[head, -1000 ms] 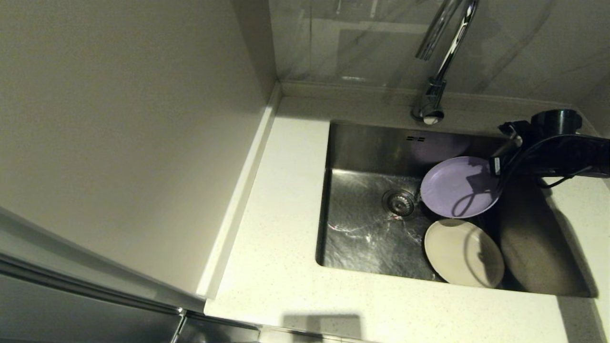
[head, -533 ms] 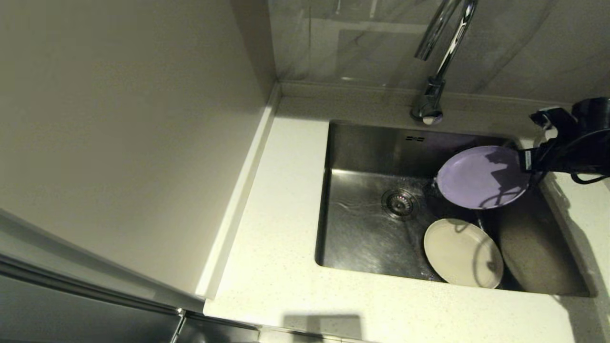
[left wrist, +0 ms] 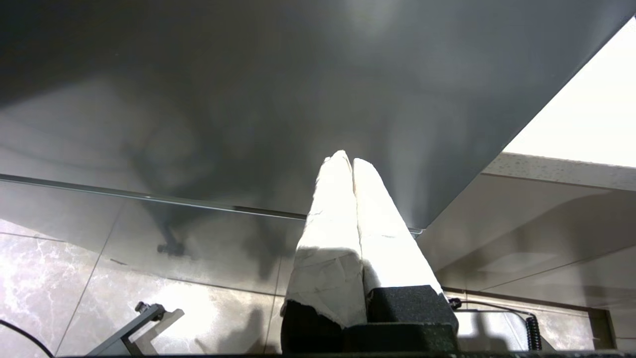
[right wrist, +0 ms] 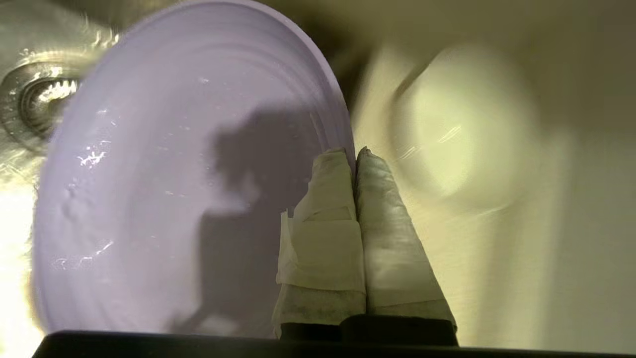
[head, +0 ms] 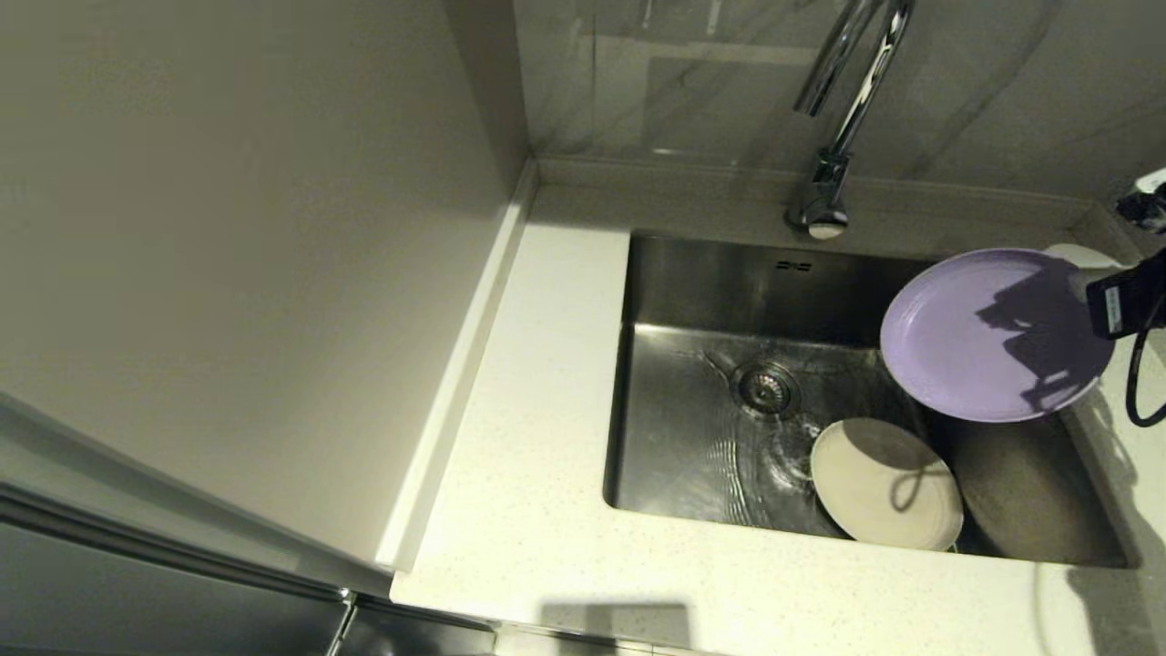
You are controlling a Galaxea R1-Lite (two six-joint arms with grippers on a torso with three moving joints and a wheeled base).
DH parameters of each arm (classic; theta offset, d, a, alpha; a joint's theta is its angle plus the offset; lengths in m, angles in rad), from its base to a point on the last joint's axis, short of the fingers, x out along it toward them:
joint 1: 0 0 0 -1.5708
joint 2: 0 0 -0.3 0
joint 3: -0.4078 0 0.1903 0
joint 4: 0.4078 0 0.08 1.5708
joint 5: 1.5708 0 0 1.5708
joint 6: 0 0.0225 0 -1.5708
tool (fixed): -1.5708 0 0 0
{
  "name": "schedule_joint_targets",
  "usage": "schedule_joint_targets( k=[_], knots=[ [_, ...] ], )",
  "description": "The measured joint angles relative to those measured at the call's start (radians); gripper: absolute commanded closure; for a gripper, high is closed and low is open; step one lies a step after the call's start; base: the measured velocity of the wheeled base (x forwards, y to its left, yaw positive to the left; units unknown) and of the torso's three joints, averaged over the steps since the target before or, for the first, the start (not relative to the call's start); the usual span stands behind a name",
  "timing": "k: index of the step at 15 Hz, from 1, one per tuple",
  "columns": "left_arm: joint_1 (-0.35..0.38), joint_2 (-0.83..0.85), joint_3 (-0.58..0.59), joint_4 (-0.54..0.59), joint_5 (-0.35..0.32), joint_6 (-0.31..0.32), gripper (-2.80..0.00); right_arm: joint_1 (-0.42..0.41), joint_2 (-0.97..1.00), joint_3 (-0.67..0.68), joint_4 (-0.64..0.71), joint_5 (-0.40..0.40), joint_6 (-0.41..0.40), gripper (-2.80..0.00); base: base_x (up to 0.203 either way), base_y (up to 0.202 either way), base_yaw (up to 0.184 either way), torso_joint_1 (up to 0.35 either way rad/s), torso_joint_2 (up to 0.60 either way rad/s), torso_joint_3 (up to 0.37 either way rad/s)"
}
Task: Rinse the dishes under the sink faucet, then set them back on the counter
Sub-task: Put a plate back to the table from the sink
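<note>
Three dishes: lilac plate [head: 993, 333], cream plate [head: 885, 485], white bowl [head: 1075, 255].
Lilac plate: held above the sink's [head: 692, 456] right edge, tilted, wet.
Right gripper [right wrist: 354, 151]: jaws pinched tight on the lilac plate's rim.
Cream plate: on the sink floor, front right corner.
White bowl: on the counter [head: 528, 510], back right corner beyond the sink, partly hidden by the plate.
Left gripper [left wrist: 348, 160]: parked low, away from the counter, jaws closed on nothing.
Risk: thin rim pinch on wet glaze, likely to slip; plate could knock the bowl.
Room: right counter strip narrow; left counter broad and open.
Faucet [head: 843, 109]: back edge, well apart from the plate.
</note>
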Motion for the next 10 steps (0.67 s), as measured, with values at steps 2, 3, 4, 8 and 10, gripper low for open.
schedule_joint_targets(
  k=[2, 3, 4, 8, 10],
  knots=[
    [0.0, 0.0, 0.0, 0.0, -0.001, 0.0, 0.0, -0.003, -0.068, 0.075, -0.146, 0.002, -0.103, 0.0, 0.0, 0.0, 0.0, 0.0, 0.0, 0.0],
    [0.0, 0.0, 0.0, 0.0, -0.001, 0.0, 0.0, -0.003, -0.094, 0.117, -0.231, 0.002, -0.141, 0.0, 0.0, 0.0, 0.0, 0.0, 0.0, 0.0],
    [-0.001, 0.0, 0.0, 0.0, 0.0, 0.0, 0.0, -0.002, -0.116, 0.152, -0.313, 0.002, -0.168, 0.0, 0.0, 0.0, 0.0, 0.0, 0.0, 0.0],
    [0.0, 0.0, 0.0, 0.0, 0.0, 0.0, 0.0, -0.003, -0.164, 0.214, -0.661, -0.029, -0.112, 0.0, 0.0, 0.0, 0.0, 0.0, 0.0, 0.0],
    [0.0, 0.0, 0.0, 0.0, -0.001, 0.0, 0.0, -0.002, -0.173, 0.214, -0.82, -0.063, -0.005, 0.0, 0.0, 0.0, 0.0, 0.0, 0.0, 0.0]
  ],
)
